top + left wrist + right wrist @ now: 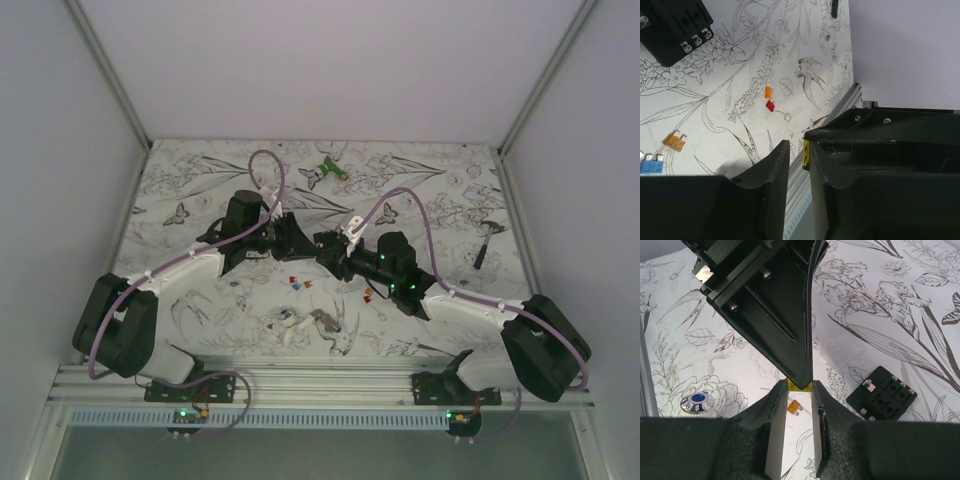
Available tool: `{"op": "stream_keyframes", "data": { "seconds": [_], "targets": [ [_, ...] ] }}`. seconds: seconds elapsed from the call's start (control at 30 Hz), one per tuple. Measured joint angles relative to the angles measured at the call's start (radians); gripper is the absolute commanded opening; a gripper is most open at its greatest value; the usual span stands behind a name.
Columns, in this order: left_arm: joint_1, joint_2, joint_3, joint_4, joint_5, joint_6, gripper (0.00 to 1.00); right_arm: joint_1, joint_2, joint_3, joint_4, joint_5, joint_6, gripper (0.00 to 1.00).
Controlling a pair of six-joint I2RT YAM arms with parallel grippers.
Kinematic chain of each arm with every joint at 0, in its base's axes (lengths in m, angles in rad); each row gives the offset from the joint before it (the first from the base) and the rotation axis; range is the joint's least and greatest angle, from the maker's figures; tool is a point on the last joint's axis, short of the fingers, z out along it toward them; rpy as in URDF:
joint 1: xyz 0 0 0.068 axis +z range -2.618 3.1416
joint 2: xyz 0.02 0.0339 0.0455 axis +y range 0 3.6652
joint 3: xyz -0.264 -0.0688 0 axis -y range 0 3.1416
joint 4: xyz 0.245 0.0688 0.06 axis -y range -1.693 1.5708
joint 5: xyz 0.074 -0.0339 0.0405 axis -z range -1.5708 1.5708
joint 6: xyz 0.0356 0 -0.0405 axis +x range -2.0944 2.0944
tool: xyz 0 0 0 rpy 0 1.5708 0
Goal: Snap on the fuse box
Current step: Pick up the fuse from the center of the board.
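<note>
The right jaws pinch a small yellow fuse [800,386] above the table [880,305]. The left jaws stand narrow at the same fuse, but whether they grip it cannot be told. The fuse box [881,392] lies flat at the lower right of the right wrist view, set diagonally, probably nearer the right arm.

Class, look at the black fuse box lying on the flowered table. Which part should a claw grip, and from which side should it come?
Probably grip the fuse box across two opposite side walls, coming down from above. It lies flat, slotted face up, and those walls are its plain, parallel faces; the top carries screws and slots.
</note>
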Motion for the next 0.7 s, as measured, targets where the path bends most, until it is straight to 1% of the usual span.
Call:
{"op": "stream_keyframes", "data": {
  "seconds": [0.1,0.2,0.23,0.33,0.53,0.7],
  "targets": [
    [0.000,-0.003,-0.001,0.005,0.002,-0.008,0.15,0.000,0.000,-0.003,0.011,0.000,0.006,0.28],
    [-0.001,-0.018,-0.007,0.008,0.002,-0.015,0.02,0.000,0.006,-0.005,0.022,-0.004,0.014,0.28],
    [-0.001,-0.023,-0.009,0.009,0.001,-0.016,0.00,0.000,0.009,-0.005,0.029,-0.006,0.014,0.28],
    [-0.001,-0.039,-0.015,0.011,-0.006,-0.020,0.00,0.000,0.016,-0.006,0.048,-0.013,0.018,0.30],
    [-0.001,-0.074,-0.032,0.011,-0.029,-0.031,0.00,0.000,0.025,-0.006,0.072,-0.025,0.058,0.47],
    [-0.001,-0.146,-0.064,0.012,-0.109,-0.053,0.00,-0.016,0.025,-0.006,0.113,-0.017,0.175,0.47]
  ]
}}
